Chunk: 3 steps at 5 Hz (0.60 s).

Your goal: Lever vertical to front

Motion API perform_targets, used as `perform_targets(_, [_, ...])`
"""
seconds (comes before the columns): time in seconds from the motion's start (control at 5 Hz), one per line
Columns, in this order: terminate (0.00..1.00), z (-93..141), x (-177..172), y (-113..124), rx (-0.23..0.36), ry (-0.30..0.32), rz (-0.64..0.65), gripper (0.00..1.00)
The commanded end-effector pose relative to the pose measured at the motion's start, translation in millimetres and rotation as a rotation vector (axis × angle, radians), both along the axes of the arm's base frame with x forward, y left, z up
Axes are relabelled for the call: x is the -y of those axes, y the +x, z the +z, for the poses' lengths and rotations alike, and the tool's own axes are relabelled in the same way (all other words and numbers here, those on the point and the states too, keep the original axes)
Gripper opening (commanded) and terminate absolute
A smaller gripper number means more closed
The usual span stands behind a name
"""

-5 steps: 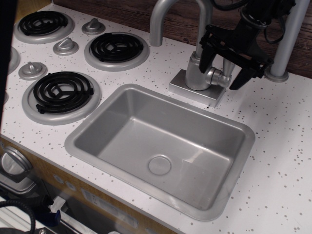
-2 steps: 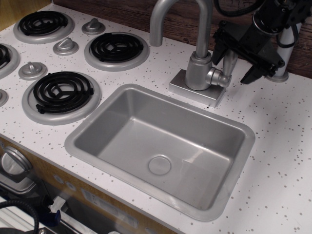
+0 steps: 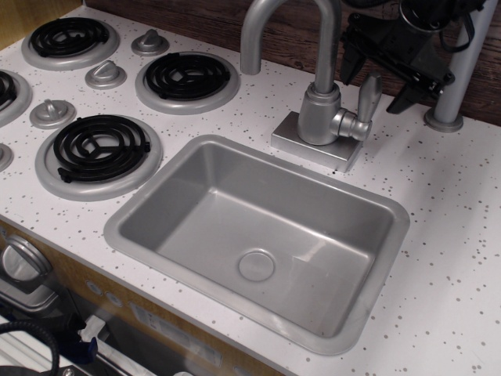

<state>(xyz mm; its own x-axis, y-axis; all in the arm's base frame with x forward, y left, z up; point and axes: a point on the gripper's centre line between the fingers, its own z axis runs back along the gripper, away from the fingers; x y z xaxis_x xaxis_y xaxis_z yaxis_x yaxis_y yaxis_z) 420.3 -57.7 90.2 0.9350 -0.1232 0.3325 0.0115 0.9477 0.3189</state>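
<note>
One view only: gripper partly cut off at the top edge, black fingers spread wide, gripping nothing, just behind and above the lever. Lever standing upright, matte silver, on the right-side stub of the faucet body.

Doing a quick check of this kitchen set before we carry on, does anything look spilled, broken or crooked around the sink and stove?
Nothing stands out. The sink is dry and bare, the burners and knobs sit in place, and the lever stands upright beside the faucet. The end effector hangs open behind it, touching nothing.
</note>
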Motion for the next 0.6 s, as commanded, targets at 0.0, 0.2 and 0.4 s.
perform_targets(0.0, [0.0,20.7,-7.4,10.7,0.049,-0.022,0.012,0.0])
perform_targets(0.2, [0.0,17.7,-6.7,10.2,0.045,-0.032,0.019,0.0])
perform_targets(0.4, [0.0,17.9,-5.5,7.2,0.028,-0.043,0.027,0.0])
